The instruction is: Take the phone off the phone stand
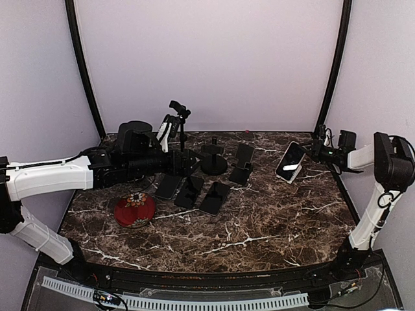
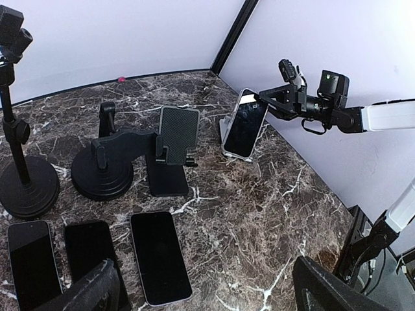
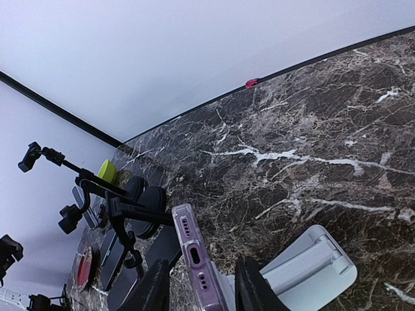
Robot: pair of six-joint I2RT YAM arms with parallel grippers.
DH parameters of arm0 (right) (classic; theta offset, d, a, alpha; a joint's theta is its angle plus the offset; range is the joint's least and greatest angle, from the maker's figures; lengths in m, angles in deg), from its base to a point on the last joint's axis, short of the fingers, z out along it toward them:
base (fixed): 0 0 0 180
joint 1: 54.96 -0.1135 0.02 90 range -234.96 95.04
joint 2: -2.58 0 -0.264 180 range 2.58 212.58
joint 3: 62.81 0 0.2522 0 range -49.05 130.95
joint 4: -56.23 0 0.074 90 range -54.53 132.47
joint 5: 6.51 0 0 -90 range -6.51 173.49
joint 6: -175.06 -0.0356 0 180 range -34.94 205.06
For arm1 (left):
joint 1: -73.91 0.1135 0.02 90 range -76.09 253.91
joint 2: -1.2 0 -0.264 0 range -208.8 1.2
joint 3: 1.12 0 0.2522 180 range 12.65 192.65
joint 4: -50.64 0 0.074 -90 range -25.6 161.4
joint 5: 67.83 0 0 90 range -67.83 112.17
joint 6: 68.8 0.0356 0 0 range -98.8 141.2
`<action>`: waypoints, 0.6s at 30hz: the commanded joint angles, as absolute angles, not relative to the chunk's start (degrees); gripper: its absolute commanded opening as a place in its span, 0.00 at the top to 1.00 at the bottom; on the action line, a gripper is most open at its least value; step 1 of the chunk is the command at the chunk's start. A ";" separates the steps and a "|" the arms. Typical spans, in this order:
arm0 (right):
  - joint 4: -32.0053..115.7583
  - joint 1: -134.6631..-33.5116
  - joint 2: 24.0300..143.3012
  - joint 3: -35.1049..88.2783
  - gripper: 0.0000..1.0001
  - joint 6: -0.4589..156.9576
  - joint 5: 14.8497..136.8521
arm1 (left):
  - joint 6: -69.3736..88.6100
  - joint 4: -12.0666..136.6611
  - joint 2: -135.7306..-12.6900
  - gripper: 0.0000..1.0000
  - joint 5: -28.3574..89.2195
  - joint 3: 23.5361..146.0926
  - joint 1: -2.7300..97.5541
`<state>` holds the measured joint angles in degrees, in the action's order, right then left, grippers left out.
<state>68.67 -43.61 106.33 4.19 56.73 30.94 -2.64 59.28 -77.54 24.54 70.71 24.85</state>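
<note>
The phone (image 1: 290, 161) in a clear purple case leans on a white phone stand (image 1: 291, 177) at the right of the marble table. My right gripper (image 1: 310, 150) reaches it from the right. In the right wrist view the phone's bottom edge (image 3: 194, 256) lies between my right gripper's (image 3: 202, 288) two black fingers, with a small gap on each side, and the stand (image 3: 311, 262) is just beyond. The left wrist view shows the phone (image 2: 246, 123) and the right gripper (image 2: 272, 100) at its top edge. My left gripper (image 2: 207, 298) hangs open over the flat phones, holding nothing.
Three phones (image 1: 189, 191) lie flat at centre left. Behind them stand a black round-base holder (image 1: 214, 159), a clamp stand (image 1: 243, 162) and a tall tripod (image 1: 179, 123). A red round dish (image 1: 135, 208) sits front left. Walls close the back and sides.
</note>
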 commanded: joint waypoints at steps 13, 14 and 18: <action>68.28 -45.86 103.44 6.62 0.95 59.71 28.04 | -2.88 58.34 -77.29 0.05 25.02 72.05 24.60; 68.23 -45.86 102.92 6.72 0.97 59.67 28.01 | -2.98 58.34 -77.25 0.05 25.05 71.91 24.60; 69.09 -45.91 100.85 6.85 1.00 58.60 27.16 | -3.08 58.25 -77.12 0.04 25.14 71.83 24.60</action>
